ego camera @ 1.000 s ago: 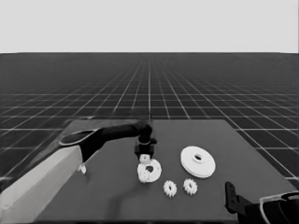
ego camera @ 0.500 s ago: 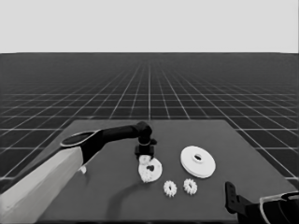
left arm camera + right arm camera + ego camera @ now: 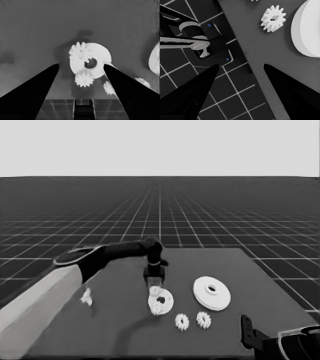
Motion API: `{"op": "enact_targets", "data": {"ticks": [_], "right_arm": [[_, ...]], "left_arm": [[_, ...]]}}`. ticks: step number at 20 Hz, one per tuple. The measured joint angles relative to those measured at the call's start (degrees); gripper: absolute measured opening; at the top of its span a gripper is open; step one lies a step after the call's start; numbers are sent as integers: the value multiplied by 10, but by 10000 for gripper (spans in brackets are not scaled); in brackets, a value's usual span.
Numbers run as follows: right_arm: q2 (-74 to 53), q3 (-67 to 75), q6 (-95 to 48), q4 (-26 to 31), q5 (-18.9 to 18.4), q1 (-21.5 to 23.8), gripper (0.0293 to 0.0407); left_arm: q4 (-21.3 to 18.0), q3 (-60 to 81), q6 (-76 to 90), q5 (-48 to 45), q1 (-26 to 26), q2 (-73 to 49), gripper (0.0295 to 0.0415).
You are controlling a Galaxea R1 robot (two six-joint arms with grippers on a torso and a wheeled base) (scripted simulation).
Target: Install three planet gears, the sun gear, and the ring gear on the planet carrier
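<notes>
Left gripper [image 3: 155, 284]: fingers open, empty, above smaller round part [image 3: 161, 303] bearing two gears; lift straight, avoid nudging.

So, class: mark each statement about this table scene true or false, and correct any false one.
1. The left hand hangs over the smaller round part. True.
2. The larger round part lies on top of the smaller one. False: it lies apart, on the table beside it.
3. Two gears sit on the smaller round part. True.
4. No gears lie loose on the table. False: two lie in front of the round parts.
5. The right hand holds a gear. False: it waits, open, at the table's corner.
</notes>
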Motion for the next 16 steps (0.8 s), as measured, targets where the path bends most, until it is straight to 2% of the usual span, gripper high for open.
{"op": "enact_targets", "data": {"ticks": [6, 7, 8, 9, 11, 16], "right_arm": [[0, 0, 0, 0, 0, 0, 385], [0, 0, 0, 0, 0, 0, 385], [0, 0, 0, 0, 0, 0, 385], [0, 0, 0, 0, 0, 0, 385], [0, 0, 0, 0, 0, 0, 385], [0, 0, 0, 0, 0, 0, 385]], "left_arm": [[-9, 2, -1, 3, -9, -1, 385], [29, 267, 274, -189, -54, -153, 408], [53, 502, 520, -307, -111, -374, 414], [67, 638, 668, -375, -146, -536, 400], [80, 770, 806, -440, -177, -679, 388], [86, 834, 873, -472, -192, -746, 385]]}}
